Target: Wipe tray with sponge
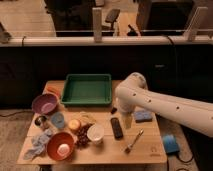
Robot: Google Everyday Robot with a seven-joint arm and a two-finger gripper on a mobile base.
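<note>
The green tray (pixel 69 91) sits at the back middle of the wooden table and looks empty. A blue sponge (pixel 143 116) lies on the table to the right of the tray, near the right edge. My white arm reaches in from the right, and its bend (pixel 131 91) sits just right of the tray. The gripper (pixel 127 120) hangs below the bend, over the table between the sponge and a black remote (pixel 116 128). It holds nothing that I can see.
On the left are a purple bowl (pixel 44 103), a red bowl (pixel 60 145), a blue cup (pixel 57 120), a can (pixel 41 121) and a cloth (pixel 37 146). A white cup (pixel 95 133), an orange fruit (pixel 74 124) and a fork (pixel 133 141) lie in front. A blue object (pixel 169 143) sits past the table's right edge.
</note>
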